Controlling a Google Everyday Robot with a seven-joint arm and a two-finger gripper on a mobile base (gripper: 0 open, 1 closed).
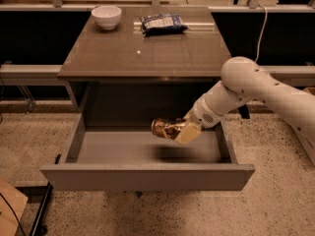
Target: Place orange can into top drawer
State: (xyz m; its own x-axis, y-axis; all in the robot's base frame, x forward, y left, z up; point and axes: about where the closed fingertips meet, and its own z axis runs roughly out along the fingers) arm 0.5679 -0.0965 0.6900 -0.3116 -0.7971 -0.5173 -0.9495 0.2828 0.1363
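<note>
The top drawer (147,176) is pulled wide open below the table. My gripper (183,131) is opening around the orange can (166,128), which is on its side, just above the drawer's floor, right of the middle. The can's silvery end points left. A dark shadow lies on the drawer floor under the can. My white arm (256,90) reaches in from the right.
A white bowl (106,16) and a blue-and-white snack bag (162,23) sit at the back of the brown table top (142,55). A pale metal rail runs behind the table. The floor is speckled. A wooden corner shows at the bottom left.
</note>
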